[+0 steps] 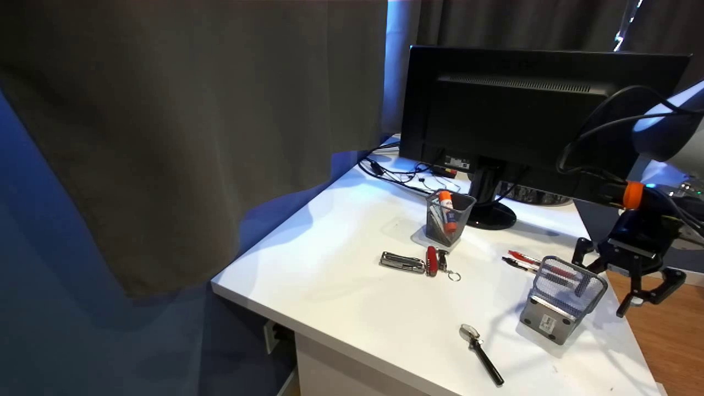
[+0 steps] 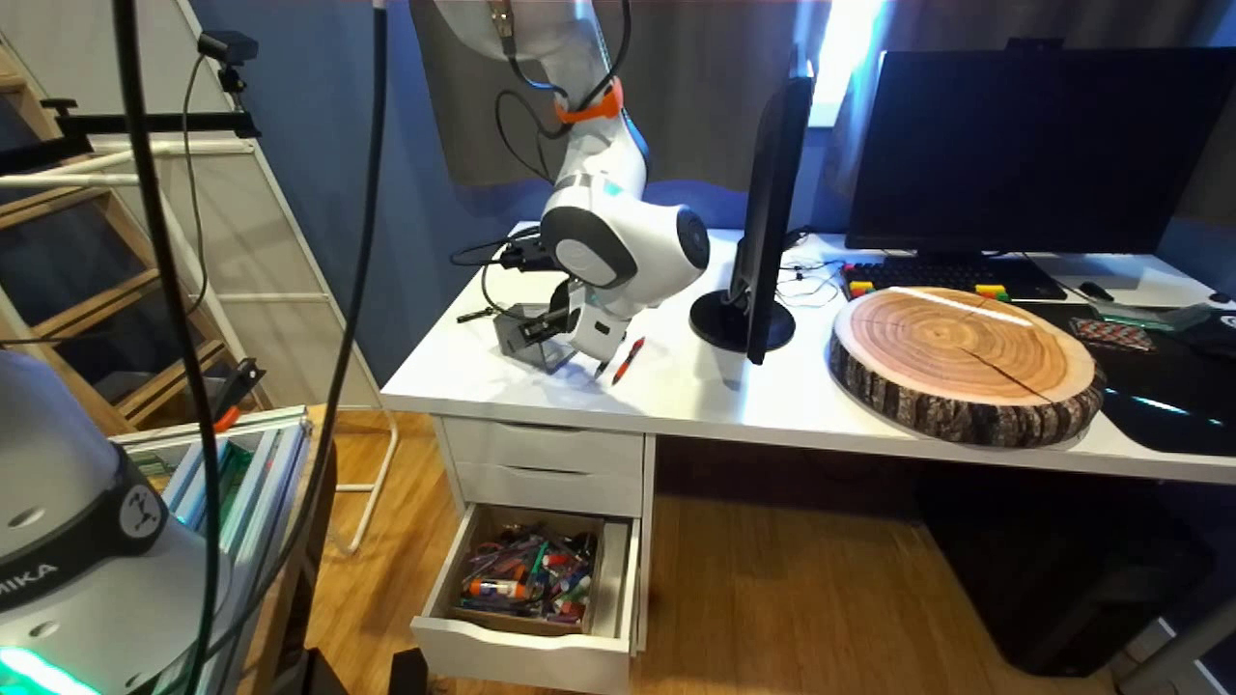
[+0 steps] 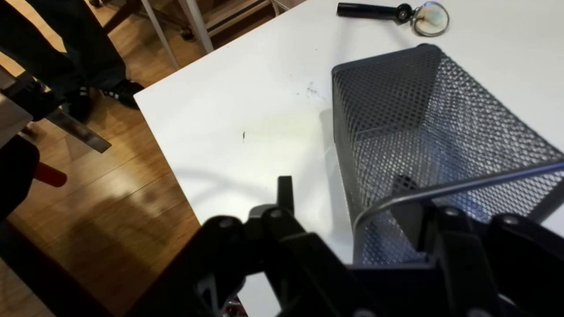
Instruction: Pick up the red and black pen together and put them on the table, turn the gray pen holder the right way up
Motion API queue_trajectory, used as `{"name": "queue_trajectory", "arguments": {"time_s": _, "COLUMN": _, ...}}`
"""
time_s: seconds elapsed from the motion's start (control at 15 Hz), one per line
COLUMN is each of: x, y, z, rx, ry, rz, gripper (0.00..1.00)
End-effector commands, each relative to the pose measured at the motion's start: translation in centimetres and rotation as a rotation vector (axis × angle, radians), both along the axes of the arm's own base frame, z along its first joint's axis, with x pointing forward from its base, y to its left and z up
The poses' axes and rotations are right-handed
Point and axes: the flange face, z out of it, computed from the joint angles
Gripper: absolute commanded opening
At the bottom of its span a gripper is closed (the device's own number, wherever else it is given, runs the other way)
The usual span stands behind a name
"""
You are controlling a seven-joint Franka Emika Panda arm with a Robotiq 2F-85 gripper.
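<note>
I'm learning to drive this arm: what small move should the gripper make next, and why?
Probably close the gripper on the gray pen holder, which lies on its side: in the wrist view one finger reaches inside its mouth, the other stands outside its wall.

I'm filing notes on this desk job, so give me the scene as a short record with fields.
Gray pen holder: on its side on the table
Gripper: open; one finger appears inside the holder's mouth, the other outside
Red pen and black pen: side by side on the table, partly behind the holder in an exterior view
Upright mesh cup: holding an orange-topped tube
Magnifier: on the table
Left to do: turn the holder upright
</note>
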Motion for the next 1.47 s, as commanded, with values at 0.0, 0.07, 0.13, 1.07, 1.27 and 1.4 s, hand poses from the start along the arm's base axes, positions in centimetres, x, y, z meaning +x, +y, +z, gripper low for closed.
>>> {"name": "queue_trajectory", "arguments": {"time_s": 0.0, "x": -0.1, "y": -0.2, "z": 0.1, "rx": 0.076, "ry": 0.008, "rz": 0.000, "gripper": 0.29}}
{"name": "queue_trajectory", "arguments": {"time_s": 0.07, "x": -0.1, "y": -0.2, "z": 0.4, "rx": 0.086, "ry": 0.005, "rz": 0.008, "gripper": 0.21}}
{"name": "queue_trajectory", "arguments": {"time_s": 0.13, "x": -0.2, "y": 0.0, "z": 0.7, "rx": 0.090, "ry": -0.001, "rz": 0.020, "gripper": 0.15}}
{"name": "queue_trajectory", "arguments": {"time_s": 1.07, "x": -3.6, "y": 7.2, "z": 10.3, "rx": -0.087, "ry": -0.270, "rz": 0.399, "gripper": 0.02}}
{"name": "queue_trajectory", "arguments": {"time_s": 1.27, "x": -3.9, "y": 8.0, "z": 11.9, "rx": -0.153, "ry": -0.406, "rz": 0.446, "gripper": 0.02}}
{"name": "queue_trajectory", "arguments": {"time_s": 1.4, "x": -4.0, "y": 8.7, "z": 12.4, "rx": -0.177, "ry": -0.517, "rz": 0.432, "gripper": 0.02}}
